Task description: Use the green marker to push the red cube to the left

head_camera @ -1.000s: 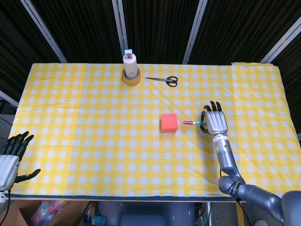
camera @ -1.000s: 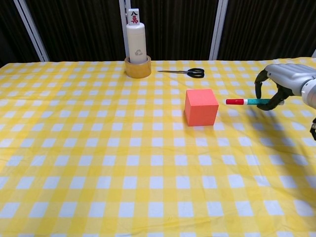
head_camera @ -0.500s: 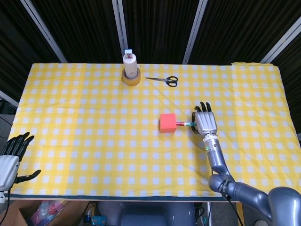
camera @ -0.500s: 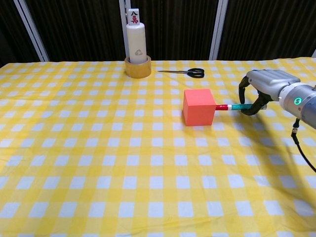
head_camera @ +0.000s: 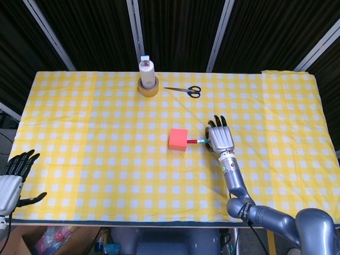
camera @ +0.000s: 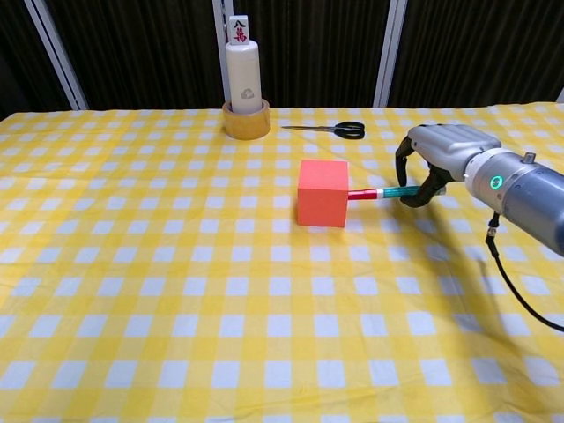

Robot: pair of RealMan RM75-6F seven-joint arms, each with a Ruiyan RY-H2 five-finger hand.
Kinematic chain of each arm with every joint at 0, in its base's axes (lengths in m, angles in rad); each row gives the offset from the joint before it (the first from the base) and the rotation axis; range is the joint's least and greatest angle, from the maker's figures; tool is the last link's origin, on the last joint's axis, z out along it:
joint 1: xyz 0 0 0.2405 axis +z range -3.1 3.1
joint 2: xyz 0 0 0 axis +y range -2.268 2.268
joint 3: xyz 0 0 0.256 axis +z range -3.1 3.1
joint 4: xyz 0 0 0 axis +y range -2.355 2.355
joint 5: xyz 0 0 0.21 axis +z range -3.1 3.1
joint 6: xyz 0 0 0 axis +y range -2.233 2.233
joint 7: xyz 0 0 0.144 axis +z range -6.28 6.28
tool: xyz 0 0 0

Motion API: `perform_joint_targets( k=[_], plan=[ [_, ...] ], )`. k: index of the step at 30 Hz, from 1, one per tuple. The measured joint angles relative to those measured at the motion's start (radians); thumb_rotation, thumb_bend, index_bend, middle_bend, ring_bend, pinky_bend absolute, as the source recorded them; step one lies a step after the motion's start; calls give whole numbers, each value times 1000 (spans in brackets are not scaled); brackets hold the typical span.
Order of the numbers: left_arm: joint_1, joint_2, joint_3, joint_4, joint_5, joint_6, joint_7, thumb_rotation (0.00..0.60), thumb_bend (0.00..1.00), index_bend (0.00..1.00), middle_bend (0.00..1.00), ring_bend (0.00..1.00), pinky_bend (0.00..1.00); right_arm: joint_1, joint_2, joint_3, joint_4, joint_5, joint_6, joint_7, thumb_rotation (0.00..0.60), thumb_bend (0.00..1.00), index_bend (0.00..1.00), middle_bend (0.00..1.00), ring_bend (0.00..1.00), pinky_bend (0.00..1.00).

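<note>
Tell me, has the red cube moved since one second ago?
Yes. The red cube has slid left: it lay roughly in line with the scissors handles, now it lies left of them.

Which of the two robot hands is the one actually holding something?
The right robot hand: it holds the green marker, whose red tip meets the red cube. The left robot hand hangs off the table's near-left corner, holding nothing.

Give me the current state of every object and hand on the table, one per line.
red cube: resting on the cloth, marker tip against its right face.
green marker: held level, red cap end touching the cube.
right hand: grips the marker.
left hand: off the table's near left corner, fingers spread, holding nothing.
scissors: lying flat, blades closed.
white bottle: upright inside the tape roll.
</note>
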Motion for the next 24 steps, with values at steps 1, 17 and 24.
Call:
perform_joint_targets(
  k=[1,17,24],
  plan=[
    [0,0,0,0,0,0,-1,600,0,0,0,0,0,0,-1,0,0,4,2,-4,600,427,603,246,7,35],
    [1,8,6,-3,17,9,-4,600,0,0,0,0,0,-32,13,0,-71,70,84,-90,600,426,603,246,8,36],
    [0,14,9,-6,24,9,-8,600,0,0,0,0,0,-5,-15,15,-77,86,100,-133,600,426,603,247,11,35]
  ],
)
